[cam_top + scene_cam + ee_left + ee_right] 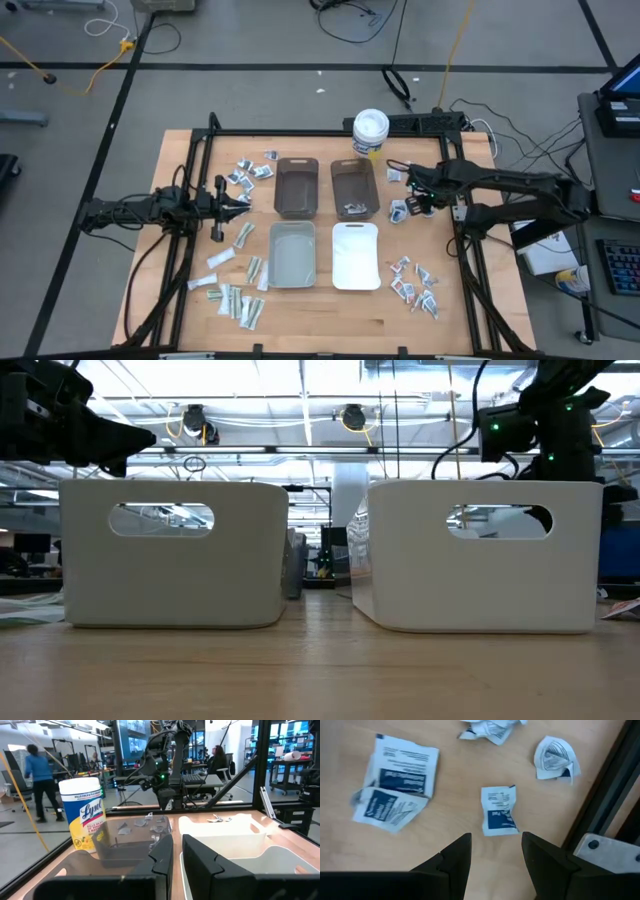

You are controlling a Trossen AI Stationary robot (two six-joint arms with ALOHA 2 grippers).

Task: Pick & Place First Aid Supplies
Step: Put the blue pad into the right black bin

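First aid packets lie in loose groups on the wooden table: at the far left point(245, 174), near left point(236, 297), near right point(416, 281), and a few by the right frame post point(400, 210). My right gripper point(492, 852) hangs open, pointing down over these last ones. A small white-and-blue packet point(499, 810) lies flat on the wood just beyond its fingertips, and a larger one point(395, 780) lies to one side. My left gripper point(177, 862) waits level at the table's left, shut and holding nothing.
Four bins stand mid-table: two brown ones at the far side point(296, 187) point(353, 185), the right one holding a few packets, and a grey bin point(291, 255) and a white bin point(355, 256) nearer. A white tub with a yellow label point(370, 131) stands behind. A black frame rail point(605, 805) runs close beside my right gripper.
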